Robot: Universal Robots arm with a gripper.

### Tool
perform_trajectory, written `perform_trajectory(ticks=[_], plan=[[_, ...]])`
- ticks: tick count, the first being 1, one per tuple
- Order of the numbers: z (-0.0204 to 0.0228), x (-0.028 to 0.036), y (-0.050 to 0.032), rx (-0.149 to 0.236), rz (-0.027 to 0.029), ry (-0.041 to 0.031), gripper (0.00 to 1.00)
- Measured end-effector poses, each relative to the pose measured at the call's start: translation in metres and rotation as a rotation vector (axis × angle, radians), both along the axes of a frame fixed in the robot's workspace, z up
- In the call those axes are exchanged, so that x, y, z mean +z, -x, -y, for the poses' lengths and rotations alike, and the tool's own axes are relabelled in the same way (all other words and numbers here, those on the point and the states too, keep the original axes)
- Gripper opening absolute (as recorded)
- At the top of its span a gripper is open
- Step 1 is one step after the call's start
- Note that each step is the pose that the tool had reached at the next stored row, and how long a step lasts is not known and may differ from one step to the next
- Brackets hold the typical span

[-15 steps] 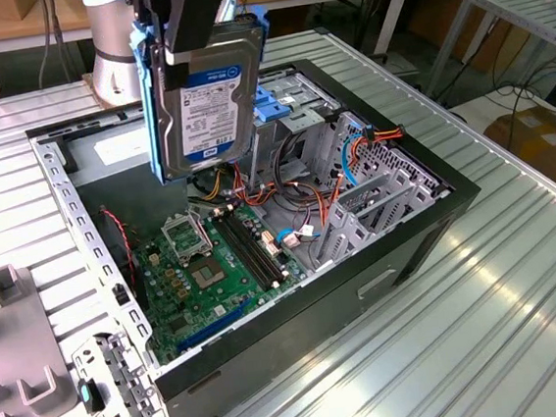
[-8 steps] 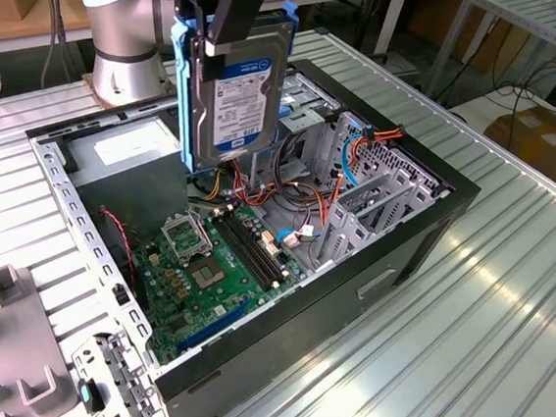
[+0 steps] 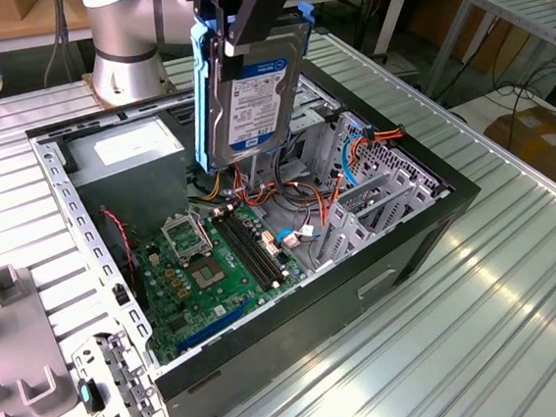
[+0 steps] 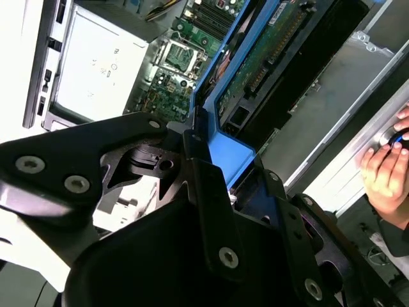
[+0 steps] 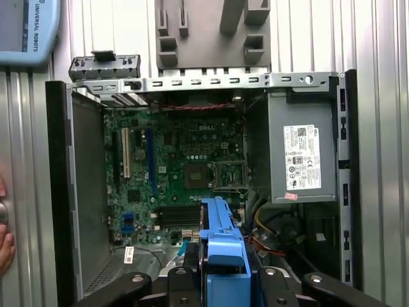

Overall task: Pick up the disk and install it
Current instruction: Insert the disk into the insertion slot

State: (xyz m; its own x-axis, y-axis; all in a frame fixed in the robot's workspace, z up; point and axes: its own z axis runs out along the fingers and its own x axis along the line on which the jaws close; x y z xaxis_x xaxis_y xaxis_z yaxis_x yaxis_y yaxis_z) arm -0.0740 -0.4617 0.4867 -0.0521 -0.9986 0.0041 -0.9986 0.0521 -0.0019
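Note:
The disk hangs upright above the open computer case, its white-and-blue label facing the exterior view and blue rails along its edges. My gripper is shut on its upper end. In the second wrist view the disk's blue rail and green circuit side run away from my gripper. In the first wrist view the disk's blue rail sits edge-on over the motherboard, near the orange cables. The disk's lower edge is level with the case's rim.
Inside the case lie a grey power supply box and a metal drive cage. A grey fixture and a metal bracket rest on the ribbed table. A person's hand is beside the case.

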Motion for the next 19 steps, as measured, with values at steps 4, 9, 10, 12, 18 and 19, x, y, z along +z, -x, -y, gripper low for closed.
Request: perform_trajectory(ticks=[4, 9, 10, 12, 18, 19], plan=[[0.0058, 0.0, -0.0007, 0.0, -0.0002, 0.0, 0.37], [0.0159, 0.0, -0.0016, 0.0, -0.0006, 0.0, 0.37], [0.0177, 0.0, -0.0018, 0.0, -0.0007, 0.0, 0.37], [0.023, 0.0, -0.0024, 0.0, -0.0011, 0.0001, 0.37], [0.0344, 0.0, -0.0042, 0.0, -0.0015, 0.0, 0.37], [0.0371, 0.0, -0.0047, 0.0, -0.0016, 0.0001, 0.37]])
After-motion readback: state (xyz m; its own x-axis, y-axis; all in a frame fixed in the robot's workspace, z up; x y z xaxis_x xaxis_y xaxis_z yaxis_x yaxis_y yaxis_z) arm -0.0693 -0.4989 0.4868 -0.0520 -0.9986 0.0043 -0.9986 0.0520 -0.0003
